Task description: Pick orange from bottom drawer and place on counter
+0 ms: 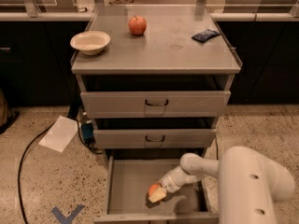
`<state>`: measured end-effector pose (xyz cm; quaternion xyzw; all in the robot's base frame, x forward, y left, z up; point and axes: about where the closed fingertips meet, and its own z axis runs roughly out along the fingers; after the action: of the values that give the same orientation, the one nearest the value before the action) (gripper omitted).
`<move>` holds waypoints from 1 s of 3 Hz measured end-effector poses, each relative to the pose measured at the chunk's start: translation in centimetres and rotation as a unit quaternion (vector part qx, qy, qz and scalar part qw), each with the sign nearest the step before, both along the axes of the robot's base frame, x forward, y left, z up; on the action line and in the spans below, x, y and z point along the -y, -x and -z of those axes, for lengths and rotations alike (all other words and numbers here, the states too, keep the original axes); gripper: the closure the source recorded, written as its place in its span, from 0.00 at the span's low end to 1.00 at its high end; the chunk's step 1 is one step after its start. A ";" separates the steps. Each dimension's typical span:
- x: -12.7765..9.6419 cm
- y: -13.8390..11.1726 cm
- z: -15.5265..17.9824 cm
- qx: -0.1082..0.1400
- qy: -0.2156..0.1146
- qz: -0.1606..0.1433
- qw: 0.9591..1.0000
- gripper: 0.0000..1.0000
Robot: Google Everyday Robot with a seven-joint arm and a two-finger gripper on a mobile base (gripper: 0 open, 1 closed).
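Note:
The orange [153,189] is held in my gripper, lifted off the floor of the open bottom drawer [126,178], near the drawer's front. My gripper [157,194] is at the drawer, closed around the orange, reaching in from the right on the white arm [247,181]. The counter [159,45] is the grey cabinet top above.
On the counter stand a red apple [137,25], a cream bowl [90,42] at the left and a dark blue packet [205,35] at the right. The two upper drawers [155,104] are slightly open. A white sheet [59,133] and a black cable [28,146] lie on the floor at the left.

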<state>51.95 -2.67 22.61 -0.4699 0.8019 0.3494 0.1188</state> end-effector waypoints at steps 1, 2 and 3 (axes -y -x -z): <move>2.2 -0.2 -7.6 0.034 -0.066 -0.010 0.997 1.00; 3.5 -1.8 -15.6 0.092 -0.100 -0.029 0.990 1.00; 3.9 -4.9 -24.4 0.134 -0.097 -0.057 0.985 1.00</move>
<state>56.90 -6.59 46.96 -0.5433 0.7134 0.3655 0.2496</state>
